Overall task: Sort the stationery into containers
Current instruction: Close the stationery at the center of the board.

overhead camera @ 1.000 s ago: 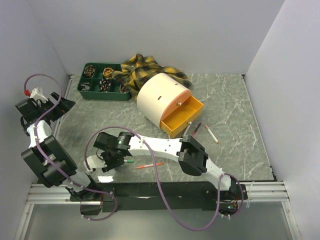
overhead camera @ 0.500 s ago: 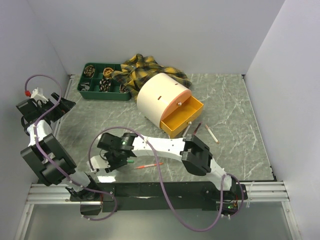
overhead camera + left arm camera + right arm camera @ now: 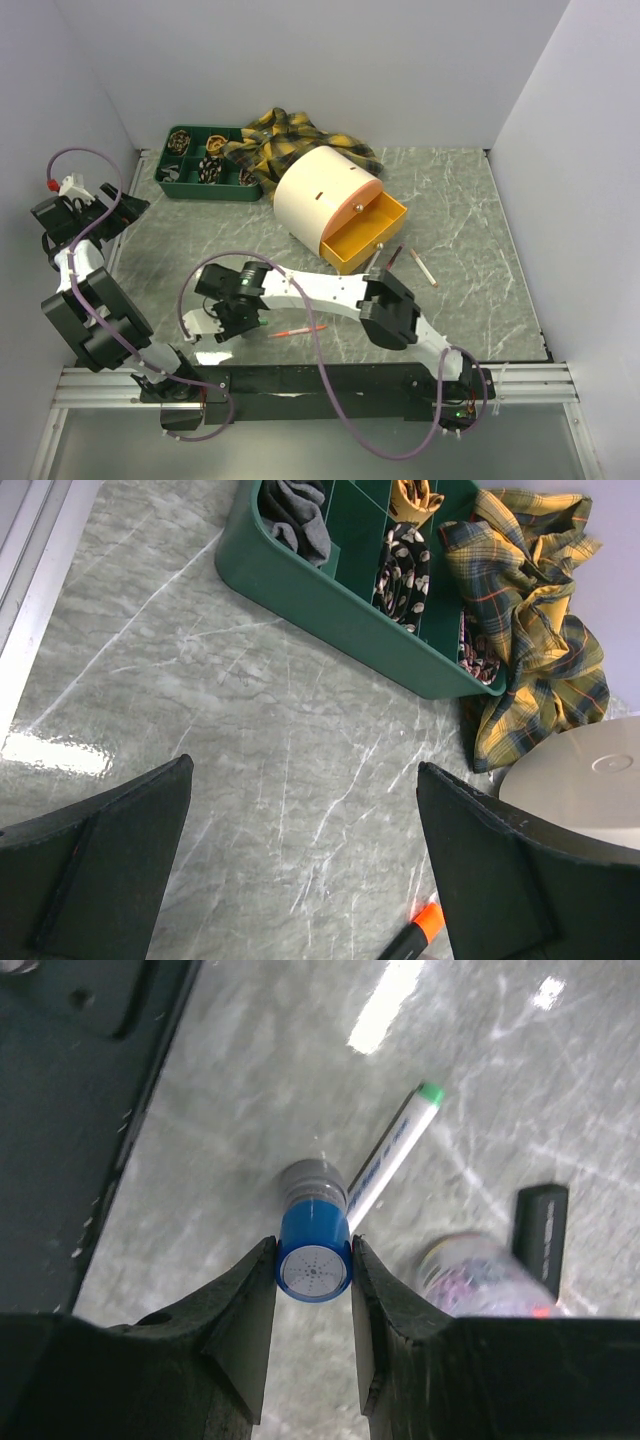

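My right gripper [image 3: 313, 1245] is shut on a stubby stick with a blue cap [image 3: 313, 1265] and a grey body, held upright just over the table. A white pen with a green cap [image 3: 395, 1145] lies just beyond it. A blurred patterned tape roll [image 3: 475, 1275] and a small black block [image 3: 541, 1230] lie to its right. In the top view the right gripper [image 3: 222, 322] is at the near left. My left gripper [image 3: 305, 767] is open and empty, high over the table at the far left [image 3: 118, 212]. A black highlighter with an orange cap [image 3: 420, 930] lies well to the right of it.
The dark green divided tray [image 3: 188, 188] stands at the back left, also in the left wrist view [image 3: 330, 595]. Plaid cloth [image 3: 295, 140] lies beside it. The cream drum [image 3: 318, 190] has its orange drawer [image 3: 365, 235] open. A red pen [image 3: 298, 330] and two pens [image 3: 422, 268] lie loose.
My right wrist has shifted slightly to the right over the green-capped pen. The left arm has not moved.
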Available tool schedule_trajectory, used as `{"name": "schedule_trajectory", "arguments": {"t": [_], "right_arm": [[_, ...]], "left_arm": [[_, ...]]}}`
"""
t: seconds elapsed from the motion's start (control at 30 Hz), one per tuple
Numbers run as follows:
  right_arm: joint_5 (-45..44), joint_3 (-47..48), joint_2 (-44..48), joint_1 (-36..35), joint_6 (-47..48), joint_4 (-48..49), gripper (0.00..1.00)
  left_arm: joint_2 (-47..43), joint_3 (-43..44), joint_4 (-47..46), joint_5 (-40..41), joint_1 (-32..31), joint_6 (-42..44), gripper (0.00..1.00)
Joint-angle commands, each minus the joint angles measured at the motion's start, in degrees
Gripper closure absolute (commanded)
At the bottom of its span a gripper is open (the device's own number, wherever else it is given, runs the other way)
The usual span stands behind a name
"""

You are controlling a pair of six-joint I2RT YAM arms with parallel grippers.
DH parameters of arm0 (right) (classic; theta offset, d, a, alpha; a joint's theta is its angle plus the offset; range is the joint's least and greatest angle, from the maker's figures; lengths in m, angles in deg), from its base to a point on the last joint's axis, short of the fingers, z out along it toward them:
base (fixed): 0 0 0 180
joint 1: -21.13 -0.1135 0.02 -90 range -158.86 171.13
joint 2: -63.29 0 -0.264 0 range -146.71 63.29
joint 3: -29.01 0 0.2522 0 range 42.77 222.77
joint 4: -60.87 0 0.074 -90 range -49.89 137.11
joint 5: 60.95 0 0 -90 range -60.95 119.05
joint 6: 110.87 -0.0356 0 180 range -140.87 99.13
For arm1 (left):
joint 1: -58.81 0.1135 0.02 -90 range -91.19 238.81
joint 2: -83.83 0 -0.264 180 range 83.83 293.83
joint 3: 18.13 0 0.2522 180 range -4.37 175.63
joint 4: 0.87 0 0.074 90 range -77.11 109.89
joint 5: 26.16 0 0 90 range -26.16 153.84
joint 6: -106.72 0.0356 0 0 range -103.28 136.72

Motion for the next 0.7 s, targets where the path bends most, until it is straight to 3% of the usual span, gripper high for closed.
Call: {"name": "schedule_trajectory", "arguments": {"t": [0.0, 0.33, 0.53, 0.67], "right_arm": [[-2.66, 8.72, -8.24, 0.26, 0.08, -9.95, 0.96], [-4.16, -1.72, -6.94, -1.24, 0.09, -4.87, 0.96], [-4.24, -2.44, -6.51, -1.41, -1.06, -4.69, 0.96], [-5.83, -1.38, -1.07, -0.97, -1.93, -5.74, 0.96]], "left_arm": [[-1.67, -0.31, -2.1, 0.07, -0.18, -0.13, 0.01], [-1.76, 1.18, -1.48, 0.59, -0.27, -0.04, 0.01], [-2.37, 1.45, -1.04, 0.16, -0.26, 0.13, 0.01], [-2.99, 2.59, -0.78, -0.63, -0.61, 1.44, 0.01]]}}
